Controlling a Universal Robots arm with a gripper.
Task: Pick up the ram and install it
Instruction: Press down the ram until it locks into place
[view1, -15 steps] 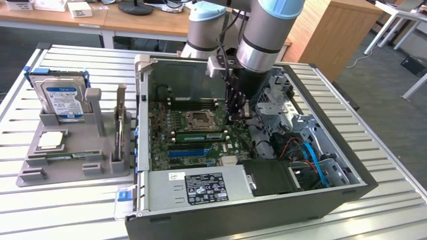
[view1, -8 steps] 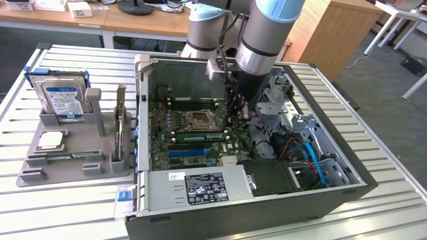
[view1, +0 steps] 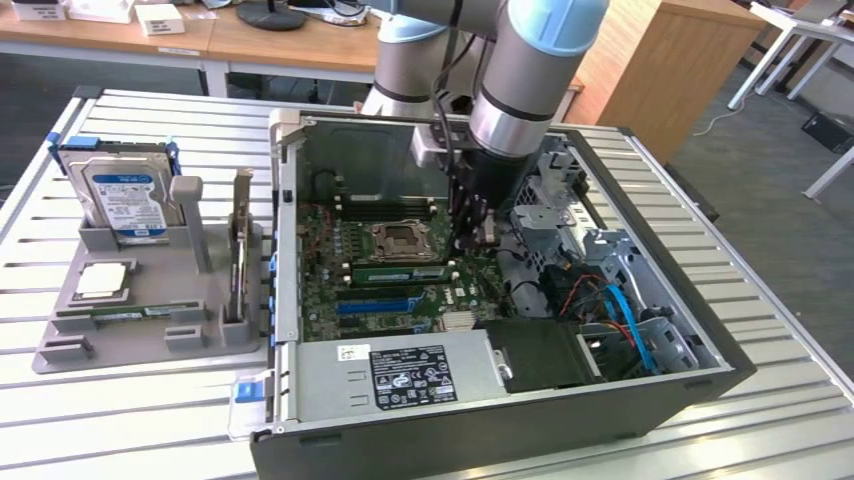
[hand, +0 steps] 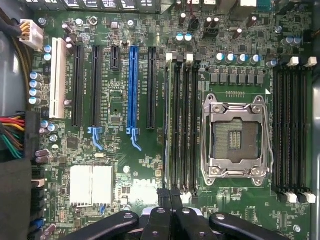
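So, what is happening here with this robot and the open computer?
A Universal Robots arm reaches down into the open computer case, with its pincer above the motherboard, near the memory slots beside the empty CPU socket. One ram stick lies in the grey holder next to the hard drive.

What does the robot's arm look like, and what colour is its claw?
The arm is a fat silver tube with light blue caps at its joints and a black cable running down it. Lower down it becomes a slim dark wrist. The claw is black, with rounded, shiny finger parts.
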